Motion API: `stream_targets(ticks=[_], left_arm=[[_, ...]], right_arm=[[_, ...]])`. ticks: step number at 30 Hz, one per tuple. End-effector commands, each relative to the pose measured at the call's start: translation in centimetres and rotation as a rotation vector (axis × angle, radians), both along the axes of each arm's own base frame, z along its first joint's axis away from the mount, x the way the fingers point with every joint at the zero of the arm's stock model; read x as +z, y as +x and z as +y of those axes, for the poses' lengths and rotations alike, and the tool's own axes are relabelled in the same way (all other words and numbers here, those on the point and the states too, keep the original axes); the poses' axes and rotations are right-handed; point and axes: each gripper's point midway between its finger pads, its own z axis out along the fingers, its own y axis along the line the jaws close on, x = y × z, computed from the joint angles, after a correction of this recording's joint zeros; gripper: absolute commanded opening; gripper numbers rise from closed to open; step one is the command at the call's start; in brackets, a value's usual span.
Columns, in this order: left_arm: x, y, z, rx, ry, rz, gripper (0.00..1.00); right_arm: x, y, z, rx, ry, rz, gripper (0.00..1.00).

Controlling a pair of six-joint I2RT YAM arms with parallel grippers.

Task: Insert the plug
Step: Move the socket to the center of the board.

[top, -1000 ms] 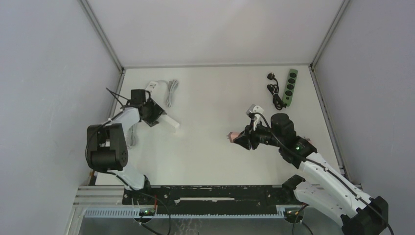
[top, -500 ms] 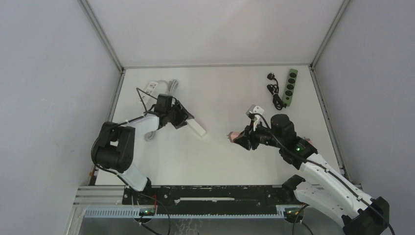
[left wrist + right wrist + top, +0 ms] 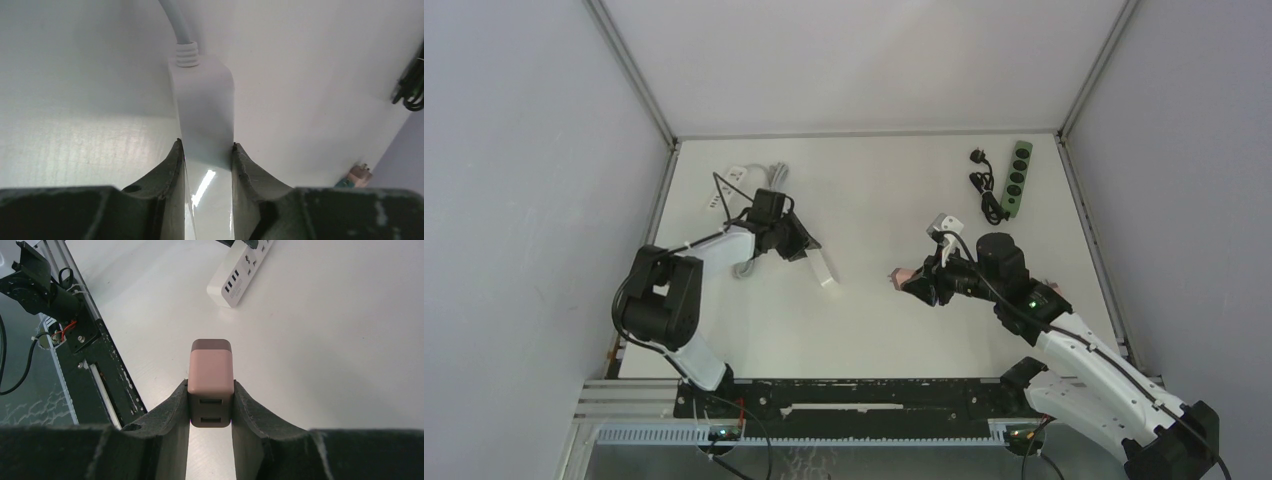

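Pink plug (image 3: 211, 375) is being pinched between the right gripper's (image 3: 211, 390) fingers, right of the table's (image 3: 874, 180) middle and well apart from its right edge. The left gripper (image 3: 206, 150) is clamping the white power strip (image 3: 205, 105) nearer the left edge, its cable (image 3: 175, 20) trailing left to a coil beneath the left arm.
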Motion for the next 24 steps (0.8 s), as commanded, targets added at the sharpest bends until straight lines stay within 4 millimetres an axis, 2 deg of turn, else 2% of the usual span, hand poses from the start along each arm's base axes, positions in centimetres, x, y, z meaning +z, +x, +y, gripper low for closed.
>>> stream_targets(ticks=[1,4,7,10,14,19,24], left_arm=[[-0.9,-0.1,2.5,-0.028,0.213,0.044,0.24],[-1.0,0.0,2.9,-0.037,0.248,0.064,0.23],[-1.0,0.1,2.1,-0.059,0.210,0.047,0.15],[-0.2,0.2,0.0,-0.094,0.087,-0.021,0.08],[1.3,0.1,-2.3,-0.122,-0.032,-0.087,0.04],[3.3,0.3,-5.8,-0.160,-0.187,-0.156,0.00],[3.9,0.0,-9.7,-0.179,-0.317,-0.174,0.00]], right_arm=[[0.7,0.2,0.2,0.004,0.014,-0.031,0.00],[0.6,0.2,0.2,0.003,0.014,-0.031,0.00],[0.6,0.1,0.2,0.004,0.013,-0.030,0.00],[0.7,0.1,0.3,0.006,0.017,-0.032,0.00],[1.0,-0.1,0.4,0.016,0.026,-0.032,0.00],[1.3,-0.3,0.4,0.012,0.034,-0.037,0.00],[1.5,-0.5,0.5,0.012,0.039,-0.032,0.00]])
